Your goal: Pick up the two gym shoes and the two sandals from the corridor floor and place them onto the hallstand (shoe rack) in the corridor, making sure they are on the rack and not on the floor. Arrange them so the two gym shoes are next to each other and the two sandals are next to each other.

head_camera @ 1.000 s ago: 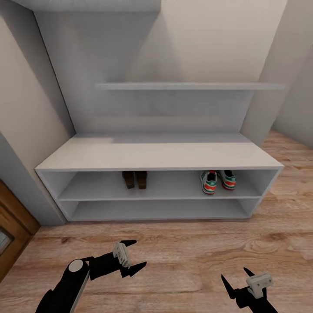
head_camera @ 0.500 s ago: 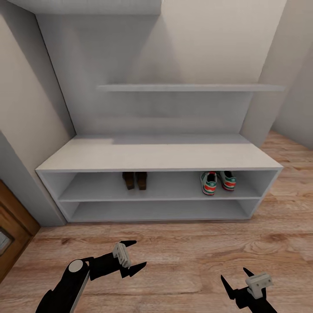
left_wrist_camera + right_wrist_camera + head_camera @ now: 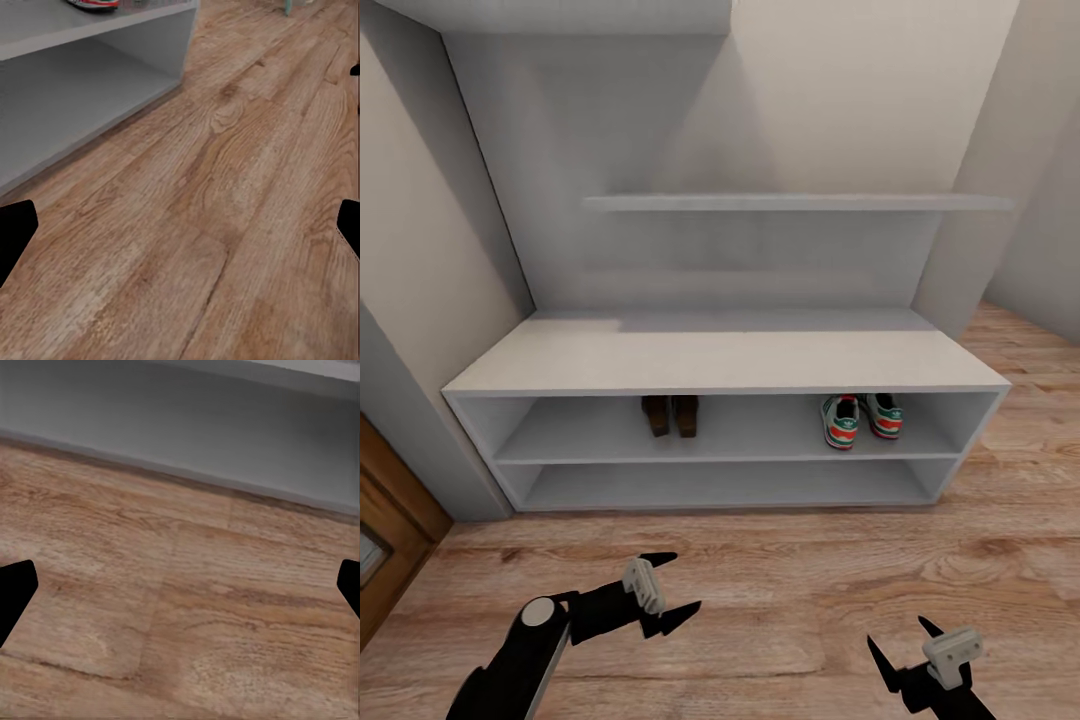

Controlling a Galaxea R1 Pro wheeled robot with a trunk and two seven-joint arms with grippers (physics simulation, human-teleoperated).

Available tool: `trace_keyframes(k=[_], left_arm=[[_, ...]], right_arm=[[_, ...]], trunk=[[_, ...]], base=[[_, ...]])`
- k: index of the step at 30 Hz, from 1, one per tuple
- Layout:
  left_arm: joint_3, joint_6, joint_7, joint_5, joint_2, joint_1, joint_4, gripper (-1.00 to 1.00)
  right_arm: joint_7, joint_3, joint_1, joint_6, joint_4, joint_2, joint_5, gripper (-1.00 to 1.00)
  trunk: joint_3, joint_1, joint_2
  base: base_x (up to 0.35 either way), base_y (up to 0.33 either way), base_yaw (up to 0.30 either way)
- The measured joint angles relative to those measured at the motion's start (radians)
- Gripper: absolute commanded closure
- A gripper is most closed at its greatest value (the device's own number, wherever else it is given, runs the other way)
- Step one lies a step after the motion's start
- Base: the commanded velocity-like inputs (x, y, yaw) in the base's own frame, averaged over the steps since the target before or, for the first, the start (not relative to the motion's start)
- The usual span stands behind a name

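Note:
The light-grey hallstand (image 3: 720, 362) stands against the wall ahead. On its upper shelf the two gym shoes (image 3: 860, 416) sit side by side toward the right, and the two dark brown sandals (image 3: 670, 413) sit side by side left of centre. Both grippers hang low over the corridor floor (image 3: 790, 570) in front of the rack. My left gripper (image 3: 666, 585) is open and holds nothing. Over at the lower right, my right gripper (image 3: 900, 648) is open and empty too. In the left wrist view, a gym shoe's sole (image 3: 94, 4) shows on the shelf (image 3: 75, 30).
A thin floating wall shelf (image 3: 790, 201) hangs above the rack. A brown wooden door (image 3: 385, 530) sits at the left edge. Walls close in on both sides of the rack, with open plank floor running to the right.
None of the shoes or sandals has moved. The left gripper has shifted very slightly to the right; the view has barely shifted.

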Motion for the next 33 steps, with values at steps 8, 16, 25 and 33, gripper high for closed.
trace_keyframes(k=[8, 16, 25, 33], left_arm=[[0.021, -0.005, 0.052, -0.002, -0.036, 0.000, 0.054, -1.00], [0.079, -0.019, 0.263, 0.010, -0.047, -0.005, 0.145, -1.00], [0.134, -0.027, 0.457, 0.078, -0.064, -0.008, 0.215, -1.00], [0.155, -0.029, 0.539, 0.155, -0.087, -0.011, 0.235, -1.00]], right_arm=[[-0.001, -0.002, -0.006, 0.000, 0.036, 0.001, 0.009, -1.00], [-0.001, -0.003, -0.007, -0.001, 0.048, 0.001, 0.011, -1.00], [-0.001, -0.003, -0.008, -0.001, 0.052, 0.002, 0.012, -1.00], [-0.001, -0.002, -0.008, -0.001, 0.053, 0.002, 0.012, -1.00]], trunk=[[0.000, 0.000, 0.000], [0.000, 0.000, 0.000], [0.000, 0.000, 0.000], [0.000, 0.000, 0.000]], base=[[0.000, 0.000, 0.000], [0.000, 0.000, 0.000], [0.000, 0.000, 0.000], [0.000, 0.000, 0.000]])
